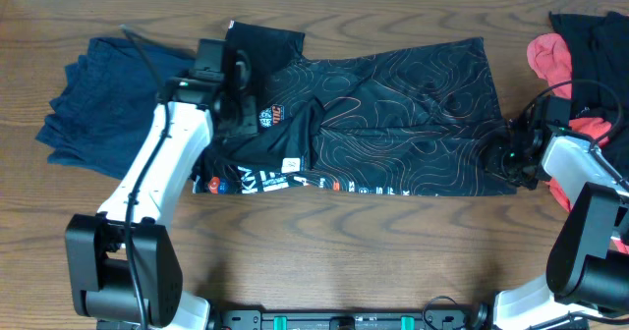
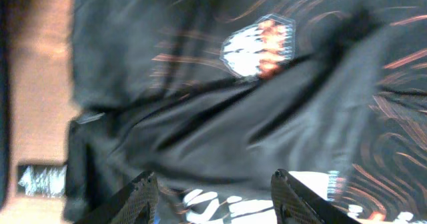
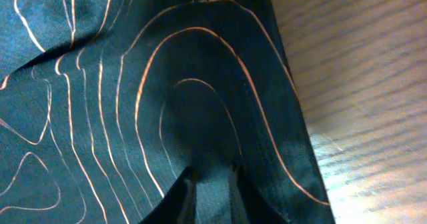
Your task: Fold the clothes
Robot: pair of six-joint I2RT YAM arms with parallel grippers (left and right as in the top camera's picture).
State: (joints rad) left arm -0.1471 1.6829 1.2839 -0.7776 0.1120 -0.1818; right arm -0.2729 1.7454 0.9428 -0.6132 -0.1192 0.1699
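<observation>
Our right gripper [image 3: 212, 169] has its fingertips drawn narrow, and the black jersey [image 1: 393, 104] lies flat beneath them, with nothing pinched between them. The tips are just inside the jersey's right edge. In the right wrist view that stitched edge runs slantwise down past the fingers, and bare table [image 3: 360, 84] lies directly beyond it.

Our left gripper [image 2: 212, 177] stands wide, its two fingers well apart above rumpled black cloth with nothing clasped between them. A white and orange logo [image 2: 260, 47] lies ahead of the tips. From overhead, this gripper hangs over the jersey's left part, near the upper left corner, where the fabric is bunched and doubled over itself.

The jersey lies spread across the middle of the table. Its far edge is uneven, and its near edge is fairly straight and lined with small white and coloured logos [image 1: 295, 183]. A white label [image 1: 291, 164] shows just above that row.

To the left, a navy garment [image 1: 88, 94] lies crumpled, touching or slightly under the jersey's left edge; we cannot tell which. At the far right, coral-red pieces [image 1: 550, 55] and another black garment [image 1: 600, 45] are heaped close behind the right arm, so room is tight there. The widest open wood is the strip along the near side, between the two arm bases.
</observation>
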